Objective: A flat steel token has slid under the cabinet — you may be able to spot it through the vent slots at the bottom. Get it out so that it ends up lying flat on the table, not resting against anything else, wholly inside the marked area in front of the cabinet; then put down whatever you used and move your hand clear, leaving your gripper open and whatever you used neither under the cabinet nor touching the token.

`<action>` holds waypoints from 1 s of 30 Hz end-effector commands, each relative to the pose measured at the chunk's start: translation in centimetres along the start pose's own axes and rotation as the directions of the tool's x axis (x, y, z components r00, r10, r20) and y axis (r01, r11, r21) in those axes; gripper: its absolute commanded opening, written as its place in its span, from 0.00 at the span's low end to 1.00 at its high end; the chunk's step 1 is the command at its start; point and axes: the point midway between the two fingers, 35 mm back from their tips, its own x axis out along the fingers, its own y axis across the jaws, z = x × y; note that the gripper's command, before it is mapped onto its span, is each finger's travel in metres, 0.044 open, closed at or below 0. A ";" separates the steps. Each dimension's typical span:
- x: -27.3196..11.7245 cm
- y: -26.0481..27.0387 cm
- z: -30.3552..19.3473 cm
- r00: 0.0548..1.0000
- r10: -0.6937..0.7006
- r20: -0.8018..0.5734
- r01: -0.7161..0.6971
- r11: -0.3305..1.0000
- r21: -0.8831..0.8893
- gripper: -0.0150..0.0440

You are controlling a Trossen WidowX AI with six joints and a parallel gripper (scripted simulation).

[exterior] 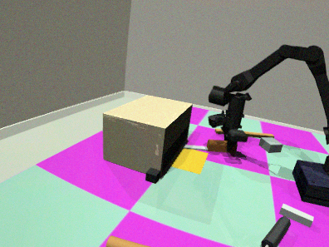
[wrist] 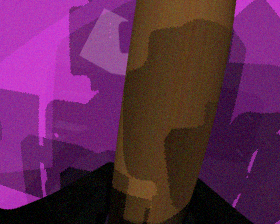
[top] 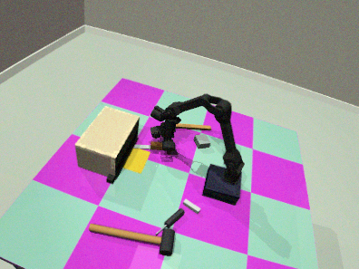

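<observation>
The beige cabinet (top: 106,128) (exterior: 147,111) stands at the left, its dark front facing the arm. The yellow marked area (top: 137,161) (exterior: 191,161) lies before it. No token can be made out in any view. My gripper (top: 169,148) (exterior: 233,146) (wrist: 150,177) is low over the table, right of the marked area, and shut on the brown handle (top: 156,146) (exterior: 216,145) (wrist: 175,90) of a tool. The tool's pale flat blade (top: 141,147) (exterior: 196,147) points at the cabinet and reaches its lower front edge, along the far side of the yellow area; whether its tip is underneath is hidden.
A wooden stick (top: 194,127) (exterior: 253,134) and a grey block (top: 202,140) (exterior: 271,145) lie behind the gripper. A white block (top: 191,206) (exterior: 297,214), a screwdriver (top: 174,217) (exterior: 276,232) and a mallet (top: 167,241) lie near the front. A black foot (top: 111,178) (exterior: 153,175) sticks out at the cabinet's near corner.
</observation>
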 end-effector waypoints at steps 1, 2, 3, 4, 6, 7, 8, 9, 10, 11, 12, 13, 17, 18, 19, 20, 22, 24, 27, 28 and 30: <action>0.0 0.0 0.8 1.000 -0.001 0.003 0.001 1.000 0.002 0.25; 0.0 0.1 0.9 1.000 -0.001 0.003 0.001 1.000 0.002 0.25; 0.0 0.1 1.0 1.000 -0.001 0.003 0.001 1.000 0.002 0.25; 0.0 0.1 1.1 1.000 -0.001 0.003 0.001 1.000 0.002 0.25; 0.0 0.1 1.3 1.000 -0.001 0.003 0.001 1.000 0.002 0.25; 0.0 0.1 1.4 1.000 -0.001 0.003 0.001 1.000 0.002 0.25; 0.0 0.1 1.6 1.000 -0.001 0.003 0.001 1.000 0.003 0.25; 0.0 0.1 1.7 1.000 -0.001 0.004 0.001 1.000 0.003 0.25; 0.0 0.1 1.8 1.000 -0.001 0.004 0.001 1.000 0.003 0.25; 0.0 0.1 1.8 1.000 -0.001 0.004 0.001 1.000 0.003 0.25; 0.0 0.1 1.8 1.000 -0.001 0.004 0.001 1.000 0.003 0.25; 0.0 0.2 1.8 1.000 -0.001 0.004 0.001 1.000 0.003 0.25; 0.1 0.5 1.8 1.000 -0.001 0.004 0.001 1.000 0.003 0.25; 0.1 0.7 1.8 1.000 -0.001 0.004 0.001 1.000 0.003 0.25; 0.1 0.8 1.8 1.000 -0.001 0.004 0.001 1.000 0.003 0.25; 0.1 1.0 1.8 1.000 -0.001 0.004 0.001 1.000 0.003 0.25; 0.1 1.2 1.8 1.000 0.000 0.004 0.000 1.000 0.003 0.25; 0.1 1.5 1.8 1.000 0.000 0.004 0.000 1.000 0.003 0.25; 0.1 1.8 1.8 1.000 0.000 0.004 0.000 1.000 0.003 0.25; 0.1 2.0 1.8 1.000 0.000 0.004 0.000 1.000 0.003 0.25; 0.1 2.2 1.8 1.000 0.000 0.004 0.000 1.000 0.003 0.25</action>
